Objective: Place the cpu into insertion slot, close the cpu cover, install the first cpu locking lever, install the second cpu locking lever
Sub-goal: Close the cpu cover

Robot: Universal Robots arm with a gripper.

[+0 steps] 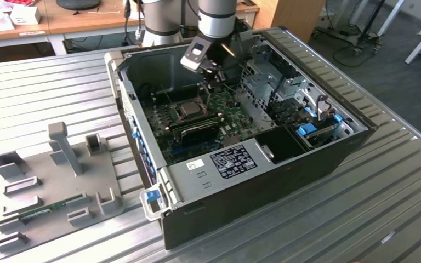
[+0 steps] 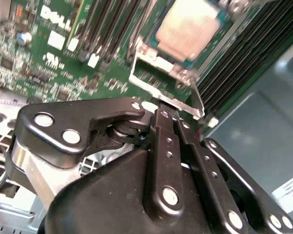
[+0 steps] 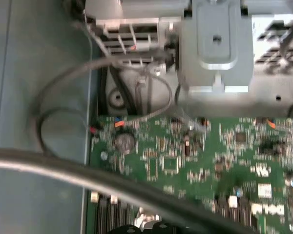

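Fingers (image 2: pixel 162 131) shut, empty, against the raised cpu cover (image 2: pixel 156 61), cpu (image 2: pixel 190 24) seated just beyond: closing step, needing a hinge-following swing.

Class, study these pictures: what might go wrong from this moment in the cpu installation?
The claw meets only the edge of the cpu cover, which looks not yet flat over the cpu; it may slip onto the motherboard. Loose grey cables loop beside the board and may snag the arm.
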